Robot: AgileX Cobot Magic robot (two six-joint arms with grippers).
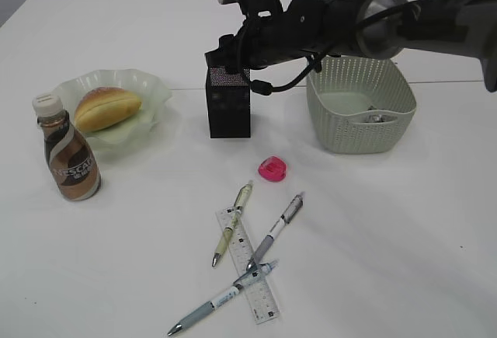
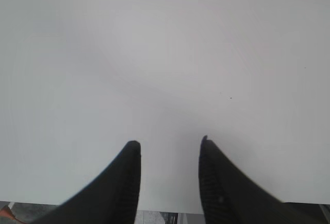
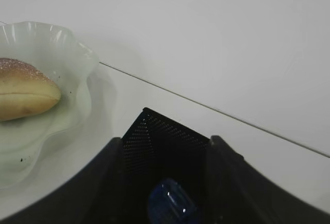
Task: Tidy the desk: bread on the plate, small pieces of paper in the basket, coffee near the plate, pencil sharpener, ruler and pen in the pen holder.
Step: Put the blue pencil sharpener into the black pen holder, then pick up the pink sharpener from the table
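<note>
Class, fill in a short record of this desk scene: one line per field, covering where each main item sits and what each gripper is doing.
bread: on the plate, bread
coffee: upright beside the plate
pen holder: black mesh, mid-desk
right gripper: open above the pen holder, a blue object below its jaws inside the holder
left gripper: open over bare desk, holding nothing
basket: right of the holder
pink object: on the desk
pens: three, loose
ruler: under two pens

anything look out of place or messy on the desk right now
Yes: three pens and the clear plastic ruler lie crisscrossed in a loose heap at the front of the white desk, with a pink sharpener beside them, all outside the black mesh pen holder.
</note>
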